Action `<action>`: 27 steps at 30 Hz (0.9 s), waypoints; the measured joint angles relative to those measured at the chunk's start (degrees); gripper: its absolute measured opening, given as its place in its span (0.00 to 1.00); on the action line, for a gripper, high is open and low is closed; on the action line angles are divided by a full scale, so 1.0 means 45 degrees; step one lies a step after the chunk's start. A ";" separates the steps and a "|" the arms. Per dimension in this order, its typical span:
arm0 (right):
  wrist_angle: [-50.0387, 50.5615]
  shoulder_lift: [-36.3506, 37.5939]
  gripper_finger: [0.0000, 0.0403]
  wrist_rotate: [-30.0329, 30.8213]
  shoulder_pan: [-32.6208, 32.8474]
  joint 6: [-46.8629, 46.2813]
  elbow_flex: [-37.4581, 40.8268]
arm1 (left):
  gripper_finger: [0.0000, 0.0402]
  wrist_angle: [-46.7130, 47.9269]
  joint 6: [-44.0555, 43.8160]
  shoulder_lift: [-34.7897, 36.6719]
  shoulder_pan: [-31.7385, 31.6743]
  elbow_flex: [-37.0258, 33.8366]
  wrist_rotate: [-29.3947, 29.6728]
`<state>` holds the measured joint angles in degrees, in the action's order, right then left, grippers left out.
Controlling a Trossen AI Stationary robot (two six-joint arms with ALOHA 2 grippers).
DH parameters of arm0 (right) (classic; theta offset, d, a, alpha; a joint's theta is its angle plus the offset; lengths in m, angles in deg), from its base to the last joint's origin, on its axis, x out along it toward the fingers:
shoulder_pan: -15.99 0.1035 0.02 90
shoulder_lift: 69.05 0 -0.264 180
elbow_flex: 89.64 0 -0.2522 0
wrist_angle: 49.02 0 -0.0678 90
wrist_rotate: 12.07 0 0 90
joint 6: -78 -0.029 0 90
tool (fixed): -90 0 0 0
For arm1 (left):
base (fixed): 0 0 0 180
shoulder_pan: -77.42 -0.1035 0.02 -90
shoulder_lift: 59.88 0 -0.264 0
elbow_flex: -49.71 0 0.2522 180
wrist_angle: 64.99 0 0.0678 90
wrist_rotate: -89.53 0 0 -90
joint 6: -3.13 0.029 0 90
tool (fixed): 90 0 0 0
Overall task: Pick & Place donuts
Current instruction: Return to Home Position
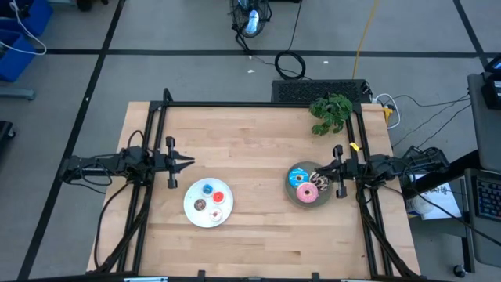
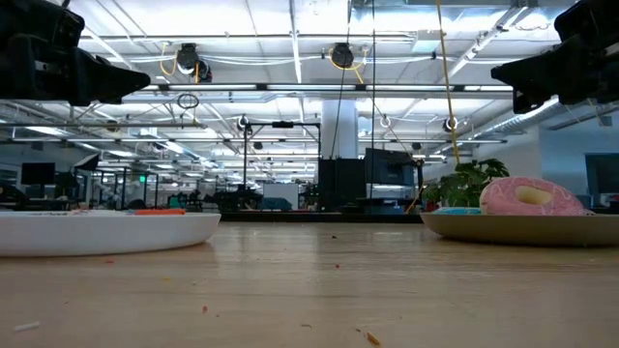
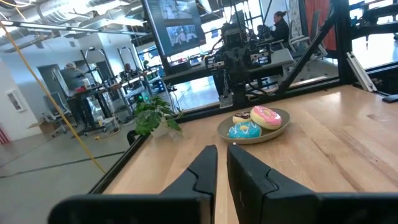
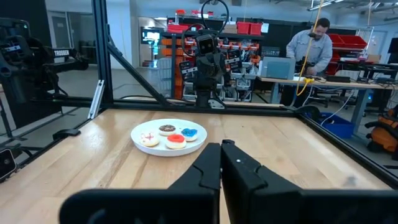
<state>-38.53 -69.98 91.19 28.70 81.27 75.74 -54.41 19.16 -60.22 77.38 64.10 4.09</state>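
The pink donut [image 1: 307,194], blue donut [image 1: 297,177] and brown donut [image 1: 318,182] sit on the grey plate [image 1: 290,194]; four tiny donuts [image 1: 218,197] sit on the white plate [image 1: 205,218]. The left arm [image 1: 117,164] and right arm [image 1: 383,166] hover at opposite sides of the tabletop [image 1: 258,141], the left jaws slightly open, the right clenched on nothing.

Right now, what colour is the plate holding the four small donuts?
Plain white; the plate shows best in the right wrist view.
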 joint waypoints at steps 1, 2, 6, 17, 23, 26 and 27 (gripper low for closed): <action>0.0000 0.0000 0.00 0.0000 0.0000 0.0000 0.0000 | 0.10 0.0000 0.0000 0.0000 0.0000 0.0000 0.0004; 0.0000 0.0000 0.00 0.0000 -0.0002 0.0000 0.0000 | 0.10 0.0000 0.0000 0.0000 0.0000 0.0000 0.0004; 0.0000 0.0000 0.00 0.0000 -0.0005 0.0000 0.0000 | 0.09 0.0000 0.0000 0.0000 0.0000 0.0000 0.0004; 0.0000 0.0000 0.00 0.0000 0.0000 0.0000 0.0000 | 0.09 -0.0005 0.0000 -0.0002 0.0000 0.0000 0.0002; 0.0000 0.0000 0.00 0.0000 -0.0001 -0.0004 0.0000 | 0.09 -0.0005 0.0000 -0.0004 0.0000 0.0000 0.0001; 0.0000 0.0000 0.00 0.0000 -0.0001 -0.0003 0.0000 | 0.09 -0.0005 0.0000 -0.0004 0.0000 0.0000 0.0004; 0.0000 0.0000 0.00 0.0000 -0.0002 -0.0004 0.0000 | 0.09 -0.0005 0.0000 -0.0004 0.0000 0.0000 0.0004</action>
<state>-38.53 -69.98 91.19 28.69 81.25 75.74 -54.43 19.16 -60.24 77.38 64.10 4.10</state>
